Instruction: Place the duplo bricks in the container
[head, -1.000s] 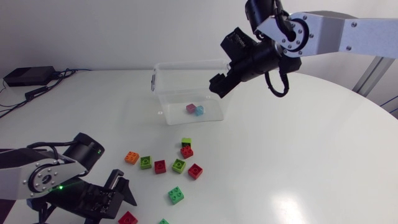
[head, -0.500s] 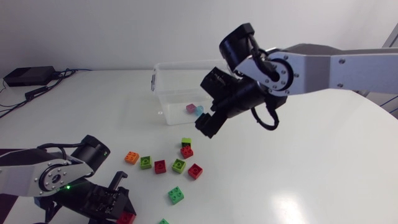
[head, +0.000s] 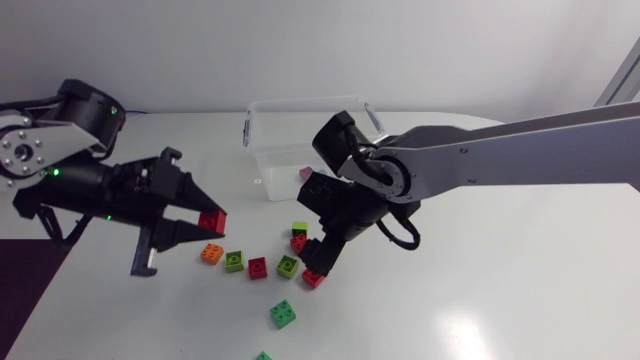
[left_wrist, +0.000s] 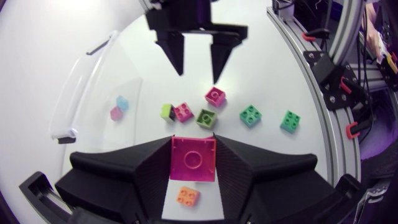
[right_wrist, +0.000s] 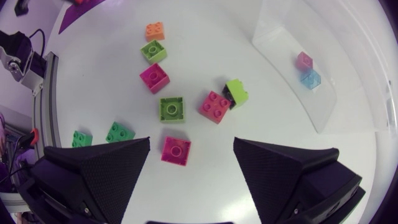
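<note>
A second ago the left pincer (left_wrist: 193, 142) was down at the near edge of the surface (head: 500, 260). Now it has swung up, clamped on a red brick (head: 211, 220) held in the air well short of the container (head: 305, 102). The right pincer (right_wrist: 191, 142) has left the container and dropped over the loose bricks (head: 257, 267), fingers spread wide and empty, a second red brick (right_wrist: 175, 151) just under it. One brick is on its way, I'd say. The clear container holds a pink brick (right_wrist: 304, 60) and a blue brick (right_wrist: 309, 78), side by side
</note>
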